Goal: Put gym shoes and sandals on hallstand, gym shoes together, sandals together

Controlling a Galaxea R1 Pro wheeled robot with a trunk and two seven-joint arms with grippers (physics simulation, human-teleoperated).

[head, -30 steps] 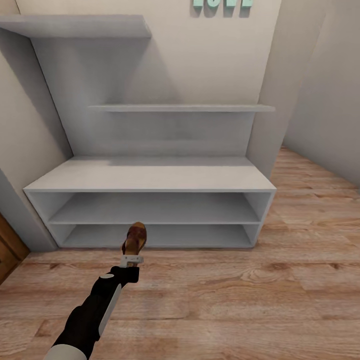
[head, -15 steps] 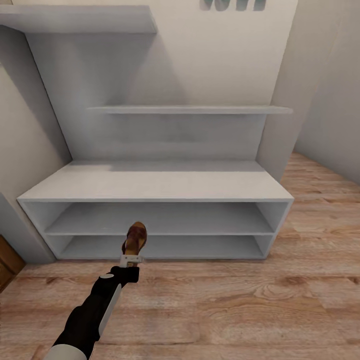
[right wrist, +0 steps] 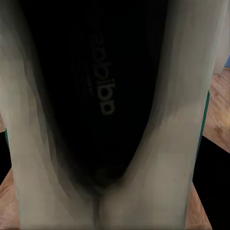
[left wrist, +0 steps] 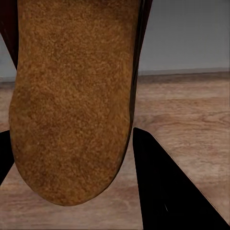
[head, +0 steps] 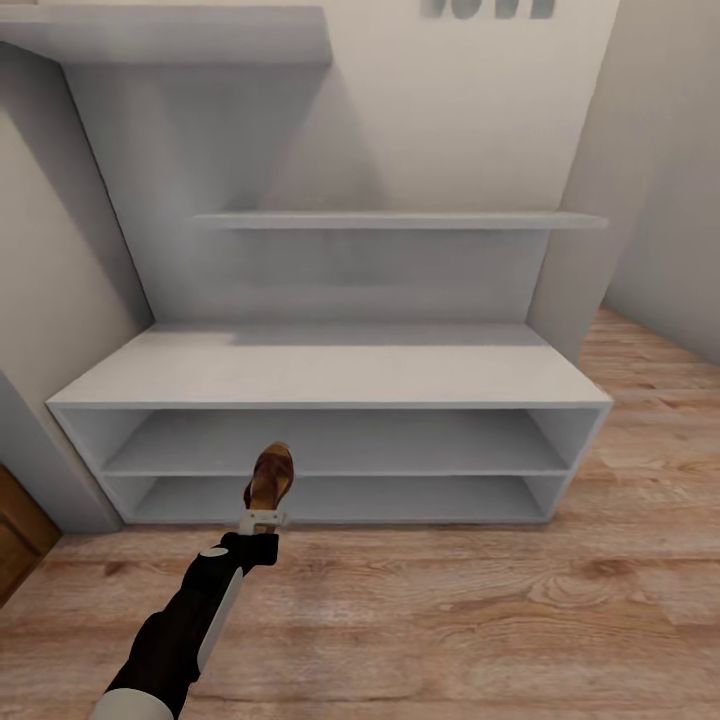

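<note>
Before the hallstand (head: 330,375), the left hand (head: 264,519) is pinching a sandal (head: 270,477) upright above the corridor floor (head: 450,620), level with the lower shelf. Close against the right hand, a gym shoe (right wrist: 110,115) is showing its dark insole; grip state cannot be told.

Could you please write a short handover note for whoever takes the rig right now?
Left claw: shut on a sandal, held off the floor before the hallstand.
Right claw: the right wrist view looks into a gym shoe close against the camera; grip state cannot be told.
Done: no shoe is seen on the rack, on its top or either tier.
Left: place this sandal, then pair up the shoes on the rack.
</note>
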